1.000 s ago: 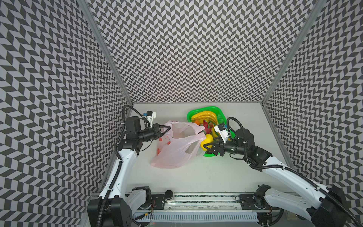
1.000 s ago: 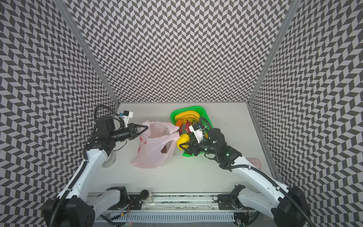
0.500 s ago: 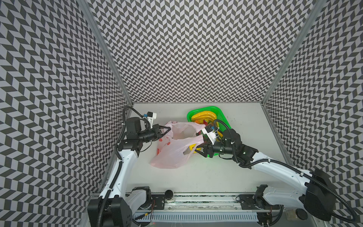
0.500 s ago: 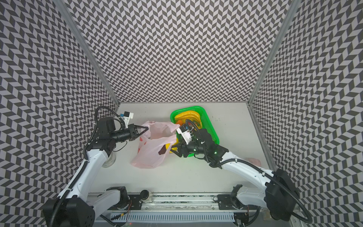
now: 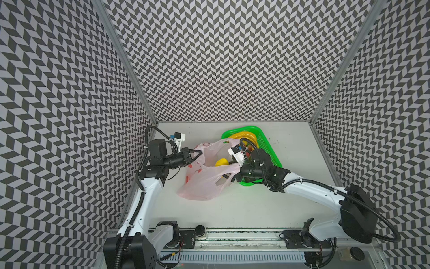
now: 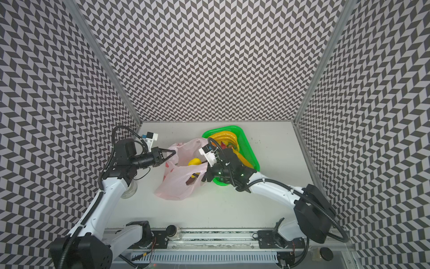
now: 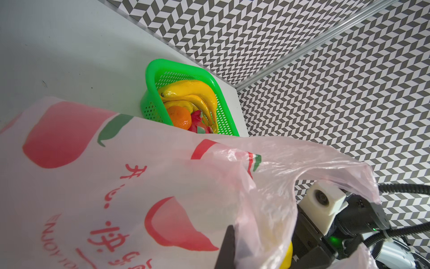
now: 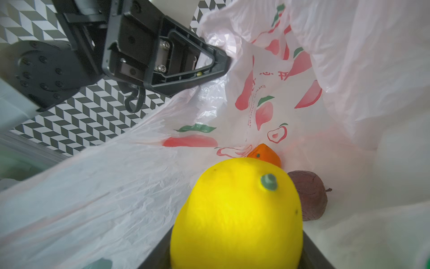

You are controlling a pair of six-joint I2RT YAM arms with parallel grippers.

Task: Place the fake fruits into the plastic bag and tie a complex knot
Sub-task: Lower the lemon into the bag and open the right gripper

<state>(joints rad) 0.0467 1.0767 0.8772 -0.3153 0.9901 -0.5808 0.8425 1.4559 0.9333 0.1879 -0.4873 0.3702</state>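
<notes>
Squeezing the yellow lemon [image 8: 237, 209] between its two fingers, my right gripper [image 6: 204, 164] is poking into the open mouth of the plastic bag [image 5: 202, 184]. Its jaws are standing about half open, because the lemon is filling the gap. My left gripper [image 5: 197, 153] is pinching tight on the bag's rim and holding the mouth up, at the 9 o'clock side in both top views. My right gripper is sitting at the 3 o'clock side of the mouth, so it is the one nearer the fruit. The bag is lying long, from its mouth at 1 o'clock down to its bottom at 7 o'clock. So the lemon's way in is pointing toward 7 o'clock from my right gripper. An orange [image 8: 265, 154] and a dark ball [image 8: 309, 195] are sitting deep inside the bag. The green basket [image 5: 267, 144] is sitting just beside the bag at 2 o'clock, and bananas [image 7: 190, 93] are waiting in it. I am thinking the lemon needs letting go next. No knot is made yet.
</notes>
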